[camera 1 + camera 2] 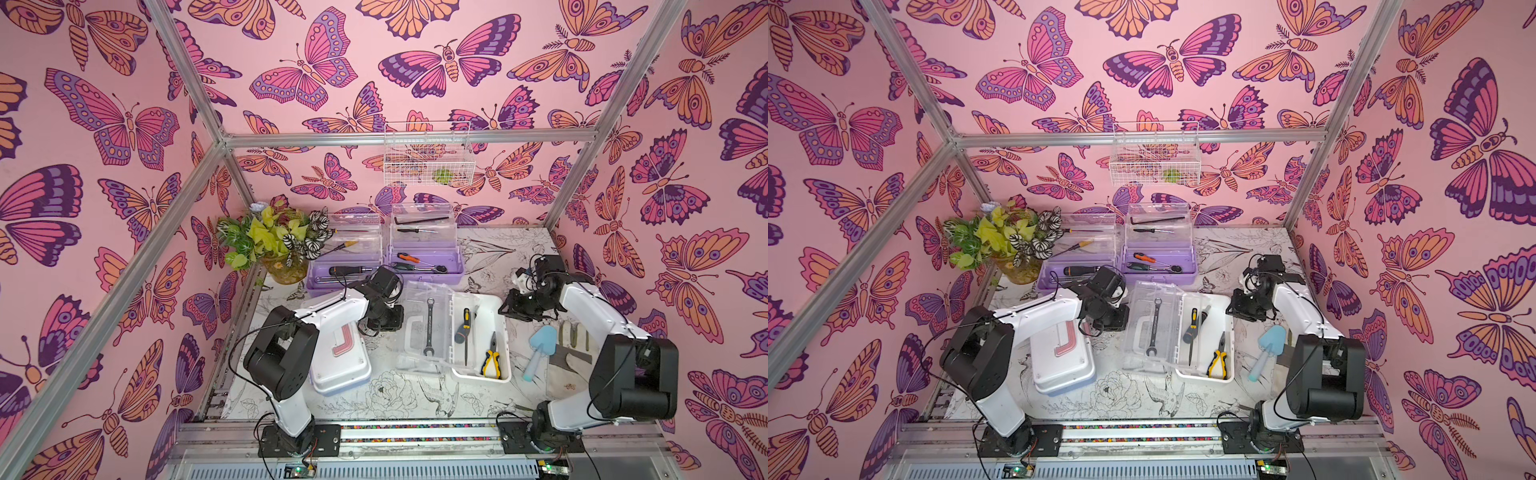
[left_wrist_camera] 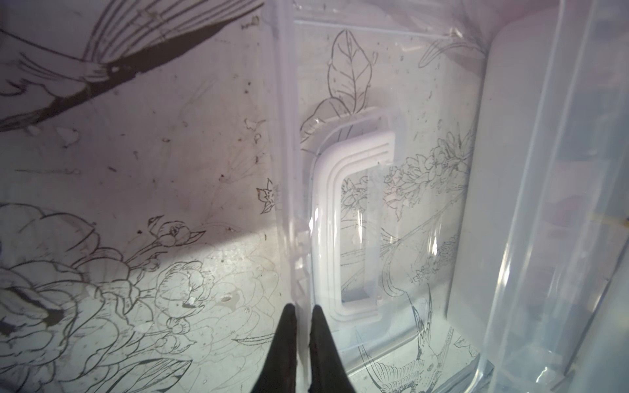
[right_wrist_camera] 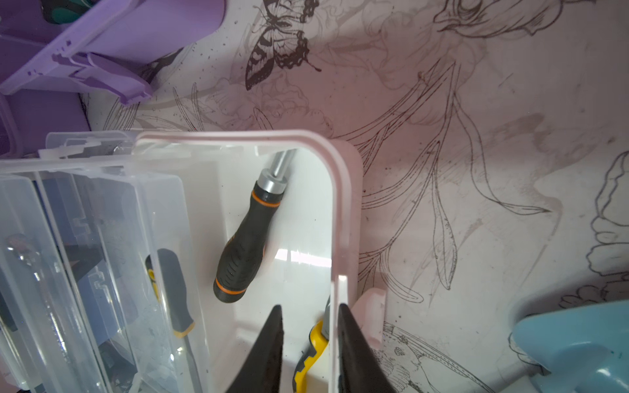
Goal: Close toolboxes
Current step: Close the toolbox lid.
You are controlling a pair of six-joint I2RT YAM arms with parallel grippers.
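Note:
The white toolbox (image 1: 503,345) lies open mid-table, its clear lid (image 1: 415,353) folded out flat to the left. My left gripper (image 2: 303,308) is shut on that lid's outer edge, beside the lid's white handle (image 2: 323,211). My right gripper (image 3: 309,308) is open astride the box's right wall (image 3: 340,211), one finger inside, one outside. Two lilac toolboxes (image 1: 322,286) (image 1: 428,276) stand open at the back with lids upright. A toolbox with a white lid and pink handle (image 1: 340,365) sits shut under my left arm.
A wrench (image 1: 429,328) lies on the clear lid; a screwdriver (image 3: 245,245) and yellow pliers (image 3: 315,343) lie in the white box. A blue trowel (image 1: 540,349) and a glove (image 1: 575,347) lie to the right. A potted plant (image 1: 274,241) stands back left, and a wire basket (image 1: 428,153) hangs on the wall.

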